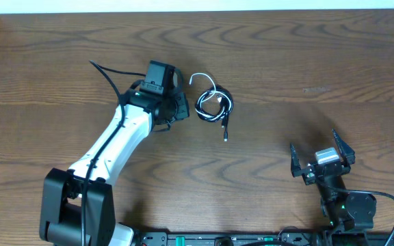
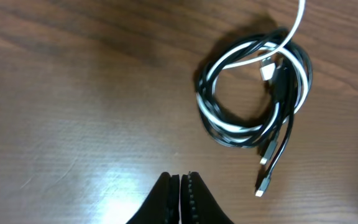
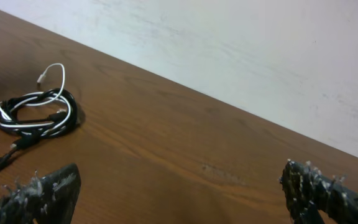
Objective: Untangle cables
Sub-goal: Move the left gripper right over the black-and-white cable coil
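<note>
The black cable (image 1: 226, 115) and the white cable (image 1: 203, 80) lie coiled together in one small bundle on the wooden table, a black plug end trailing toward the front and a white end curling up at the back. The left wrist view shows the black loops (image 2: 289, 127) and white loops (image 2: 229, 124) wound through each other. My left gripper (image 1: 181, 104) is shut and empty, just left of the bundle; its closed fingertips (image 2: 180, 180) sit apart from the coil. My right gripper (image 1: 322, 152) is open and empty at the front right, far from the cables (image 3: 39, 115).
The wooden table (image 1: 286, 82) ends at a white wall along the back (image 3: 241, 50). The left arm's own thick black wire (image 1: 104, 72) loops out behind its wrist.
</note>
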Robot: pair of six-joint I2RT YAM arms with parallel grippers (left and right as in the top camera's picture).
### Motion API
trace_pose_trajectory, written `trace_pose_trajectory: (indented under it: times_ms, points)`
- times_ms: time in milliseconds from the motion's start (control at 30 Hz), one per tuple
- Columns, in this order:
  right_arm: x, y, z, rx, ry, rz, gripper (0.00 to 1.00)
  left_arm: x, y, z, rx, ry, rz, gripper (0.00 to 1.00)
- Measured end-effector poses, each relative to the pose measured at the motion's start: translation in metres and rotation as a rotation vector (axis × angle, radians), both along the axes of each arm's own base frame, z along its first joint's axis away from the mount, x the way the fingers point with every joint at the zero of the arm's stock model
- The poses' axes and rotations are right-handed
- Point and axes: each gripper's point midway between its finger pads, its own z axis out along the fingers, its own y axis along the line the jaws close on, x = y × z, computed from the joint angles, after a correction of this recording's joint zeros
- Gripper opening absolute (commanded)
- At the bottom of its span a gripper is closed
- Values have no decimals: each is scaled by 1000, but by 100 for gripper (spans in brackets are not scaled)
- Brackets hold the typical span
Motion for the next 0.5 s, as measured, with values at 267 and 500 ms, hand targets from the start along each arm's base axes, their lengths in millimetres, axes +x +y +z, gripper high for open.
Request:
trace_pose_trajectory:
  times_ms: [267,500]
  points:
    - [0,0,0,0,0,0,99,12,-21,-6,-36,-117,-46,37]
    - [0,0,0,0,0,0,99,28,-37,6,-57,-225,-58,39]
